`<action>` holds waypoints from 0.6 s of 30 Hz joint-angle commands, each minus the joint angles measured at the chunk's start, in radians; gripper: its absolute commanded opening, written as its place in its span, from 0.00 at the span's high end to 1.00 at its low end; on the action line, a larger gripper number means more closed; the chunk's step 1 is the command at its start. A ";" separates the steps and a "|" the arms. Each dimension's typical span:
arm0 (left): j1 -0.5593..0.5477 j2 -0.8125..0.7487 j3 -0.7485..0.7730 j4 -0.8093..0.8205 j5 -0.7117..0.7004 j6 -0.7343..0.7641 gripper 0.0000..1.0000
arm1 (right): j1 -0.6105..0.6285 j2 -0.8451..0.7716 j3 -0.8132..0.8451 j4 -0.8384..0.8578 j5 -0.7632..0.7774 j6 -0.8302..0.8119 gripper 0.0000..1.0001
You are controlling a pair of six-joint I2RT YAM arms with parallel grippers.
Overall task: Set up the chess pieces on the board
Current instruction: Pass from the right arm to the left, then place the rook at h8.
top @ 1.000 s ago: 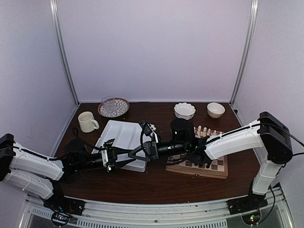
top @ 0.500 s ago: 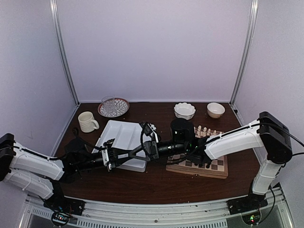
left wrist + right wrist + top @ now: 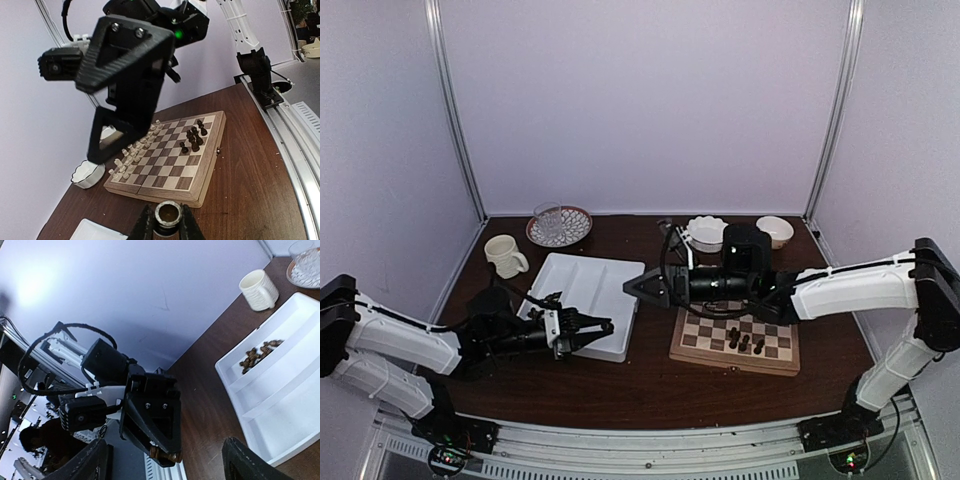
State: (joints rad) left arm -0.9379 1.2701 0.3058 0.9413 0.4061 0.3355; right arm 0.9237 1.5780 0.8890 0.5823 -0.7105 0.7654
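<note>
- Top view: the left tool [image 3: 602, 326] is hovering by the near right corner of the white tray [image 3: 570, 272], closed on something small. The right tool [image 3: 632, 287] is pointing left over the tray's right edge, jaws spread wide with nothing between them. The board [image 3: 782, 352] is lying to the right on the tabletop [image 3: 650, 385]. A few dark chess pieces [image 3: 745, 342] are bunching in the rows by its near edge.
- Left wrist view: the fingers [image 3: 145, 226] are pinching a dark chessman [image 3: 167, 214], its round end facing the lens. Cream chessmen [image 3: 131, 154] are lining the board's far edge, beside a white bowl [image 3: 87, 175].
  - The step, as I am judging it, is getting this piece onto a near-row square.
  - The piece seems to be lying along the fingers, so the wrist should be turning it upright before lowering.
  - The approach should be coming from the near side, clear of the bunched pieces and of the right arm stretching over the board.
- Right wrist view: its own fingers [image 3: 95, 460] are standing far apart and empty, framing the left tool, which is gripping the brown piece. More dark pieces are heaping in the tray compartment on the side of the mug [image 3: 257, 289]. Releasing only once the base is sitting flat looks wise.
</note>
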 commanded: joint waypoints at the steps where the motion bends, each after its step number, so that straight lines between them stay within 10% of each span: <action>1: -0.006 0.059 0.051 0.004 0.038 -0.046 0.95 | -0.054 -0.141 0.010 -0.198 0.095 -0.142 0.17; 8: -0.007 0.340 0.184 0.173 0.053 -0.205 0.95 | -0.073 -0.354 0.068 -0.612 0.467 -0.437 0.11; 18: -0.015 0.560 0.427 0.045 0.017 -0.276 0.95 | -0.088 -0.532 -0.171 -0.489 0.784 -0.537 0.10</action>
State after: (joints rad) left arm -0.9459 1.8061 0.6342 1.0538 0.4282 0.0818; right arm 0.8436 1.0805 0.7780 0.0784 -0.0811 0.2874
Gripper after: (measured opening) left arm 0.137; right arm 0.903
